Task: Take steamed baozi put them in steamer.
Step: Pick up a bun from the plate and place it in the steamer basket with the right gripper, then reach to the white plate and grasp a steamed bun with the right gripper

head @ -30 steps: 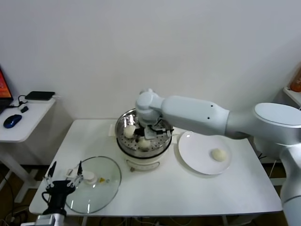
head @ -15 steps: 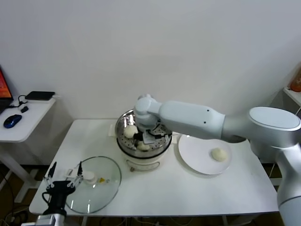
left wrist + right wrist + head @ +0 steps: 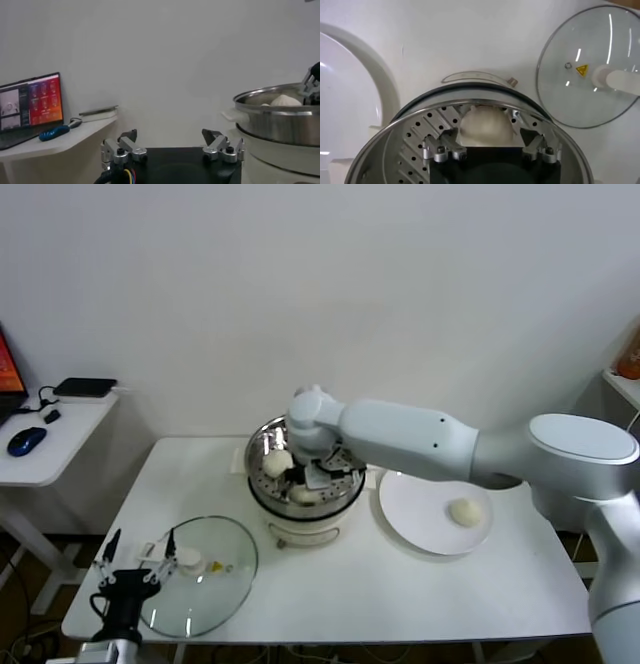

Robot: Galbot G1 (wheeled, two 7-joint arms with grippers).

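Note:
The steamer stands mid-table, a shiny steel pot with a perforated tray. My right gripper is lowered into it. In the right wrist view the right gripper is open, with one baozi resting on the tray between its spread fingers. A second baozi lies on the tray's left side, and another shows partly under the gripper. One baozi remains on the white plate. My left gripper is parked open at the front left corner.
The round glass lid lies flat on the table at the front left, beside the left gripper. A small side table with a blue mouse stands beyond the table's left edge. The steamer's wall shows in the left wrist view.
My right gripper has sunk a little lower and to the left inside the steamer, then held nearly still. The left arm has not moved.

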